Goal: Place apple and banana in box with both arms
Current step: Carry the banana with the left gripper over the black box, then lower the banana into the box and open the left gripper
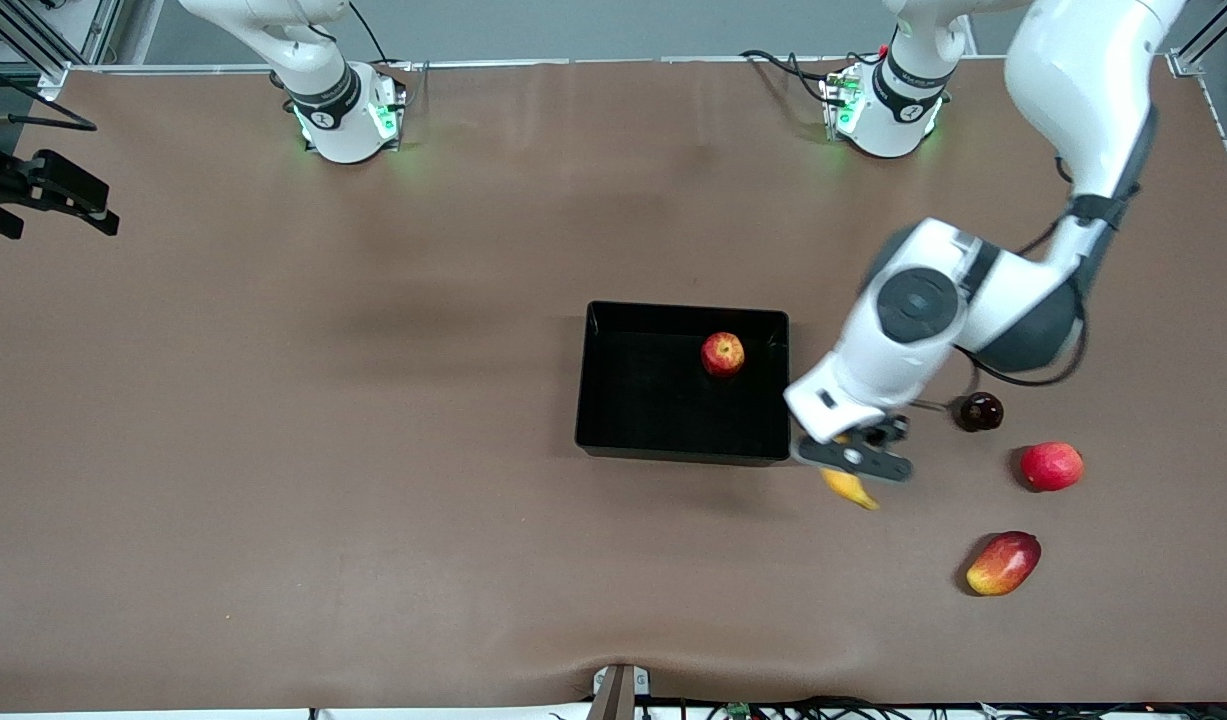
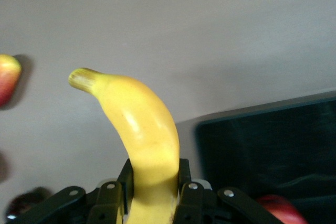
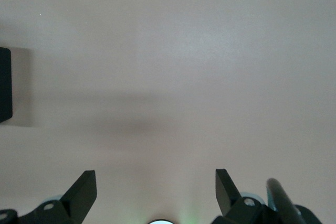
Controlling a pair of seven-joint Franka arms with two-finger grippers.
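My left gripper (image 1: 853, 465) is shut on the yellow banana (image 1: 851, 488), over the table just off the black box's (image 1: 683, 312) corner at the left arm's end. In the left wrist view the banana (image 2: 136, 119) runs out from between the left gripper's (image 2: 154, 174) fingers, stem end forward, with the box (image 2: 273, 145) beside it. The small red apple (image 1: 723, 353) lies inside the box, near its wall toward the left arm's end; a red sliver of the apple (image 2: 278, 208) shows in the left wrist view too. My right gripper (image 3: 156, 190) hangs open over bare table and holds nothing.
Three loose fruits lie toward the left arm's end: a dark round one (image 1: 978, 411), a pinkish-red round one (image 1: 1051, 466) and a red-and-yellow mango (image 1: 1003, 563) nearest the camera. Black hardware (image 1: 43, 190) juts in at the right arm's end.
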